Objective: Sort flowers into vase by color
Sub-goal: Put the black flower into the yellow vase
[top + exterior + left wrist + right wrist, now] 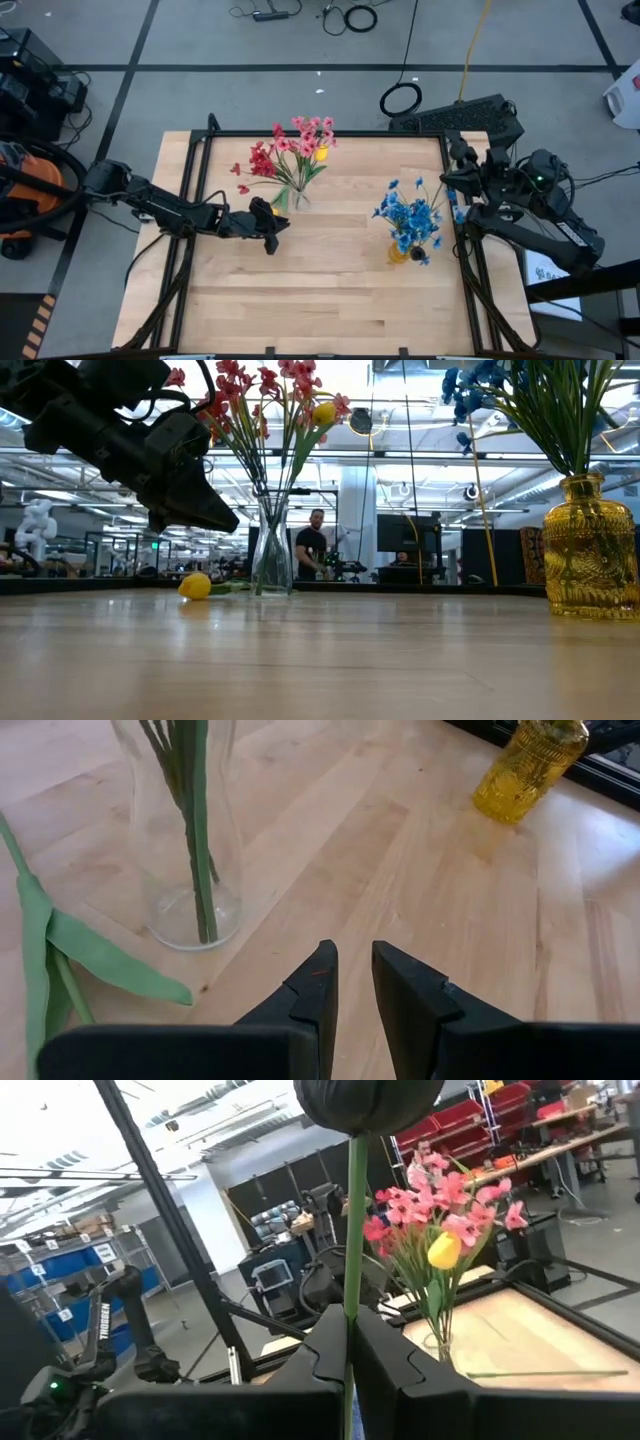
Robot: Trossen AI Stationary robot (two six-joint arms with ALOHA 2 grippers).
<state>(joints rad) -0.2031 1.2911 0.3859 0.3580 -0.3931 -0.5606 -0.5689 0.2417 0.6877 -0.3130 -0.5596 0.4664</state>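
A dark bud on a thin stem is clenched in the right gripper at the table's right edge. The left gripper hangs part-open and empty near the clear vase, beside a loose yellow bud. The flowers are judged light, flexible and crushable; the stem should be gripped. No legible writing is visible.

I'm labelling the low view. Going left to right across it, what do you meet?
Left gripper → yellow bud lying on the table → clear vase of red and pink flowers → person in the background → amber vase of blue flowers.
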